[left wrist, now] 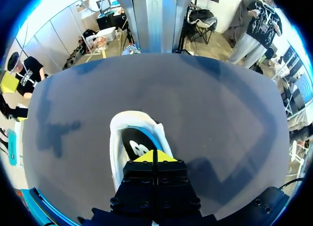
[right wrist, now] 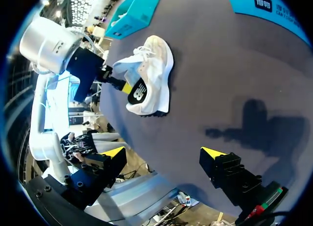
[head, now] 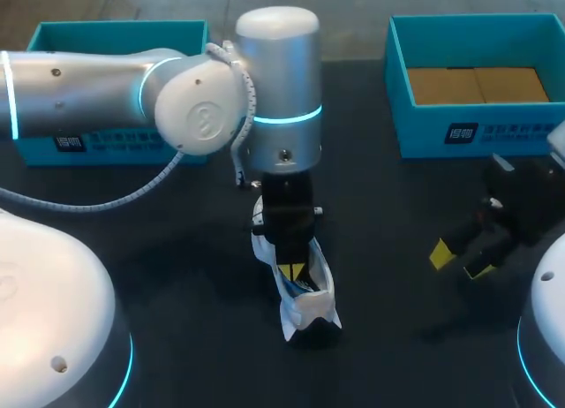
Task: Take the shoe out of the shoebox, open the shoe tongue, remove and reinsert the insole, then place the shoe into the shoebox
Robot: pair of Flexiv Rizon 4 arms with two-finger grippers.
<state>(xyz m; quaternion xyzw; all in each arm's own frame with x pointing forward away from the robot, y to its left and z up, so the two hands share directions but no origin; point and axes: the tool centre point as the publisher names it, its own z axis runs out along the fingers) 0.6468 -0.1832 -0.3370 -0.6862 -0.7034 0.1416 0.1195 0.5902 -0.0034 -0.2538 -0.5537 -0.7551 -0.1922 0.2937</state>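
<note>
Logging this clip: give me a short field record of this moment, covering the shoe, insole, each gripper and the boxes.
shoe: white shoe, out of the box, on the table
insole: dark insole with a logo, lying in the shoe's opening
left gripper: left gripper at the shoe's opening, tips together; whether it pinches anything cannot be told
right gripper: right gripper open, holding nothing, apart from the shoe
boxes: teal right shoebox open, no shoe inside; teal left shoebox partly behind the left arm

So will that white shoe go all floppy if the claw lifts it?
Partly, probably. The shoe gapes loosely around the left claw, so its fabric top likely flops, while the thick sole should stay stiff. It looks light for its size, and narrow, so a sideways push might tip it.
</note>
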